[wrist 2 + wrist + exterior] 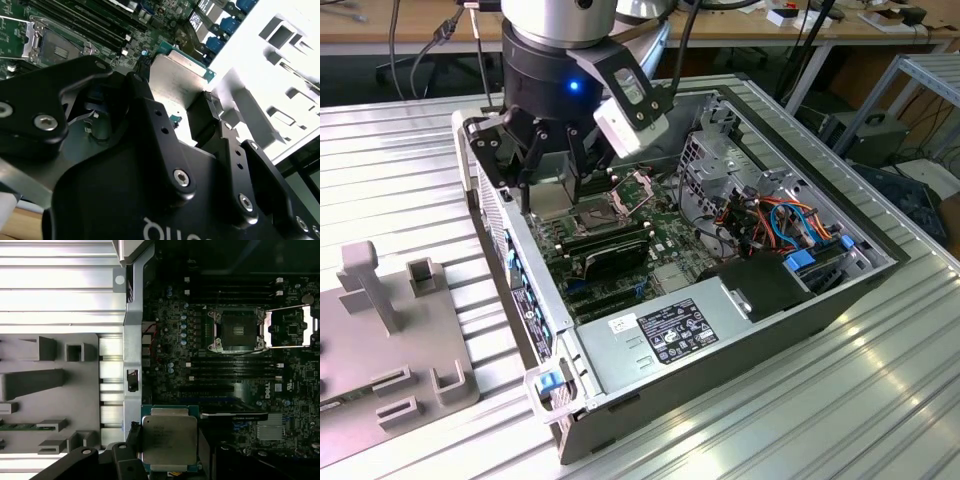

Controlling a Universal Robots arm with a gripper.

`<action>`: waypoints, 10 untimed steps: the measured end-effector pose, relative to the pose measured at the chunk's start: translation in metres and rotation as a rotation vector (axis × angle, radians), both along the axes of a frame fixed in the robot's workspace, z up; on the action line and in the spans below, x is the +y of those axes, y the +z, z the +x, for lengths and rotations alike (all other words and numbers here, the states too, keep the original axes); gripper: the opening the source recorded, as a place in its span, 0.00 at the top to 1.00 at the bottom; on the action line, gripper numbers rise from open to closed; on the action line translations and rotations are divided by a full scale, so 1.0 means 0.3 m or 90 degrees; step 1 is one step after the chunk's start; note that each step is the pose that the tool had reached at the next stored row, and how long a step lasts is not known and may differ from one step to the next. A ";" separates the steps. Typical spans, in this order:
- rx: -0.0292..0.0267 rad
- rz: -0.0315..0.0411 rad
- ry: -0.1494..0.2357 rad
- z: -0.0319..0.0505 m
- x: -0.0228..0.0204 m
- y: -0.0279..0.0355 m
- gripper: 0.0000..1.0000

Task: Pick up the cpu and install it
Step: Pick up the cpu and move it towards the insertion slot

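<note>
**Cpu gripped in the hand, above the board and short of the socket**

Nearest us, the hand (177,102) has its fingers (150,110) closed on opposite edges of the cpu (169,440), whose lid faces the first wrist view. We judge the chip light, stiff and thin, with a smooth lid and a delicate underside, so the edges are the safe place to hold it. It hangs over the board near the case (720,372) wall, well apart from the socket (236,330), whose frame (292,327) stands open. Farthest out lies the ribbed tabletop (820,430).
</note>
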State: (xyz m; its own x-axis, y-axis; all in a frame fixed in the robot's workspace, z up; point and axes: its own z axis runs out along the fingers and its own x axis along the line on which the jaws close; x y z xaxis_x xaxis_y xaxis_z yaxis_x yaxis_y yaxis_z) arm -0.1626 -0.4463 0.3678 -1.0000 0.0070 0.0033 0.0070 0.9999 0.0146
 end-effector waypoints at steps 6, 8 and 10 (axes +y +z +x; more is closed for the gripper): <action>0.0000 0.0000 0.000 0.034 0.000 0.000 0.45; 0.0000 0.0000 0.000 0.047 0.000 0.000 0.45; 0.0000 0.0000 0.000 0.055 0.000 0.000 0.45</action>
State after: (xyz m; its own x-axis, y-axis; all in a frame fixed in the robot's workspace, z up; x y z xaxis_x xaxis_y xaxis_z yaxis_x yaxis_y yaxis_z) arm -0.1461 -0.4463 0.3678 -1.0000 0.0070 0.0032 0.0071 0.9999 0.0146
